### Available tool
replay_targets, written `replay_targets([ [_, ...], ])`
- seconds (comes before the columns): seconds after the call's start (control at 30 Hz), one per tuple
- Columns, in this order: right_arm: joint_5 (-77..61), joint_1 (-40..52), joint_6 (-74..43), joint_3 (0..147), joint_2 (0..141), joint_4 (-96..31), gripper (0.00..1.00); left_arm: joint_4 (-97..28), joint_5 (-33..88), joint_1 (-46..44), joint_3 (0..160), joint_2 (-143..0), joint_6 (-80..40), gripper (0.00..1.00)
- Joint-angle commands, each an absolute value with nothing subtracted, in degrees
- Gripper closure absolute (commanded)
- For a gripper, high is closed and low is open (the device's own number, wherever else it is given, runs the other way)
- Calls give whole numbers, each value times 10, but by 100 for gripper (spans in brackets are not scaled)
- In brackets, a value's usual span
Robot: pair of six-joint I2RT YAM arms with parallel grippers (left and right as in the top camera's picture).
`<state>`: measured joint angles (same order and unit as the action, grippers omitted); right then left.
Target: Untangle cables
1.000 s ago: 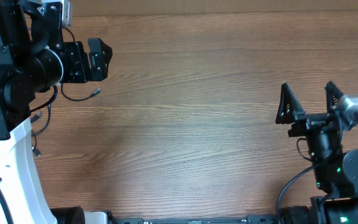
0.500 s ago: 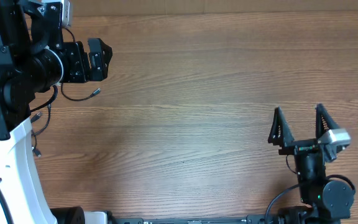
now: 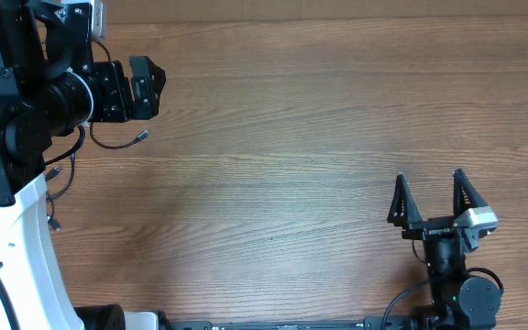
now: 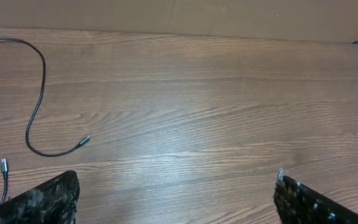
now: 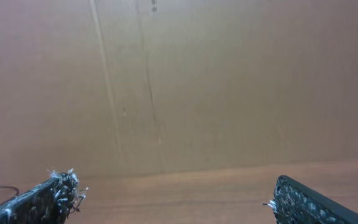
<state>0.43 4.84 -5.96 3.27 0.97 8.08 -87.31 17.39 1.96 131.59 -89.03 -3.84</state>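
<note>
Thin black cables lie at the table's left edge. One cable [image 3: 110, 144] curls under my left arm and ends in a silvery plug; it also shows in the left wrist view [image 4: 37, 106]. More cable ends [image 3: 55, 197] lie lower left beside the arm base, with one silvery plug in the left wrist view [image 4: 4, 167]. My left gripper [image 3: 148, 87] is open and empty, right of the cables, its fingertips at the bottom of its wrist view [image 4: 176, 196]. My right gripper [image 3: 429, 194] is open and empty at the lower right, far from the cables [image 5: 173, 199].
The wooden table [image 3: 282, 137] spans the view. The left arm's white base [image 3: 16, 247] and thick black wires stand at the lower left. A brown cardboard wall [image 5: 179, 81] rises behind the table's far edge.
My right gripper has drawn back toward the table's front edge and slightly left, still open. The left arm and the cables have not moved.
</note>
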Motion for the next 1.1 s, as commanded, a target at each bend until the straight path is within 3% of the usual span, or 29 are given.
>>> replay_targets([
  [0.0,8,44,-59,13,1,83,0,-872,174,18,1316,-893,-25,0],
  [0.47,-31,44,-59,4,2,-46,0,-872,174,18,1316,-893,-25,0],
  [1.07,-41,44,-59,4,2,-44,0,-872,174,18,1316,-893,-25,0],
])
